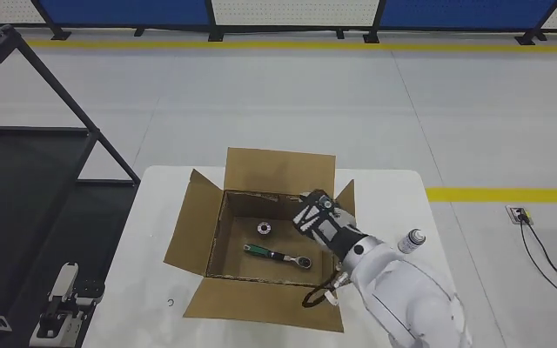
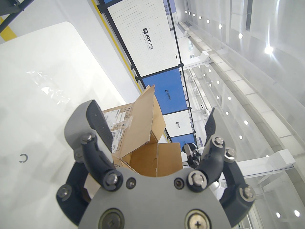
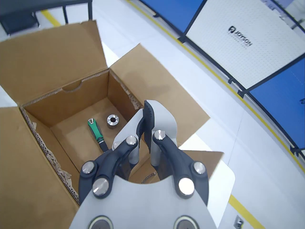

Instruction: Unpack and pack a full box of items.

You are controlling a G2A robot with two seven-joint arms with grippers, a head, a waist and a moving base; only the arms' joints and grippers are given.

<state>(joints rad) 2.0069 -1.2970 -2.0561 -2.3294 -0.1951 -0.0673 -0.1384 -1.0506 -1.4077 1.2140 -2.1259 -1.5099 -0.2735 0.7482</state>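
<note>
The right gripper (image 3: pixel 145 107) is seen with its fingers pressed together and nothing held between them. It is held above the right side of the open box (image 1: pixel 278 167), just inside the right flap. Below it and to its left, a ratchet (image 1: pixel 278 255) is laid across the near part of the box floor, with the green handle pointed left and the metal head towards the right wall. A socket (image 1: pixel 263 229) is set upright on the floor just beyond the ratchet, apart from it. All four flaps of the box are folded outward, and the box is placed in the middle of the white table (image 1: pixel 152 209). The left gripper (image 2: pixel 152 110) is spread wide with nothing between its fingers; it is held at the near left, well apart from the box and turned towards it. A small ring (image 1: pixel 170 303) is laid flat on the table, left of the near flap.
</note>
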